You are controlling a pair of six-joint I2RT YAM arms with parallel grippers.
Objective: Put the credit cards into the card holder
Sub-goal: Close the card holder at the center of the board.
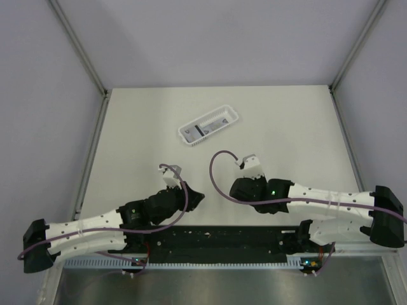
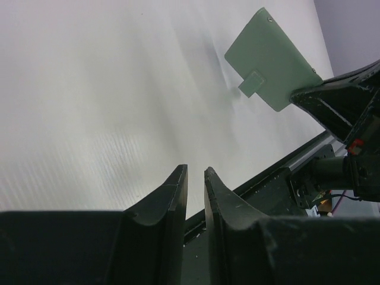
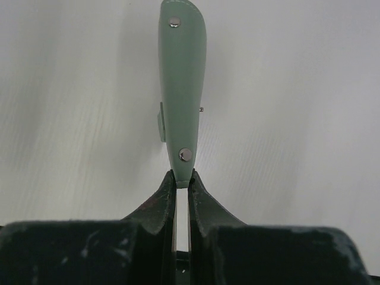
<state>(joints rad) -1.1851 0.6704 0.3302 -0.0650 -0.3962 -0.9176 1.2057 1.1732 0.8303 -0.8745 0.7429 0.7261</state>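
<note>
Right gripper (image 3: 182,178) on card holder (image 3: 181,77)

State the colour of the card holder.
Sage green card holder, clearest in the right wrist view.

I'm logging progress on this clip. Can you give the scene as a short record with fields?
left gripper: jaws slightly apart, empty, above the white table
right gripper: shut on one end of the flat sage-green rectangular card holder
card holder: looks closed, seen edge-on from the right wrist
credit card: thin light-grey card with black stripe, lying in the white slotted plastic basket; count unclear
progress: no card picked up yet
</note>
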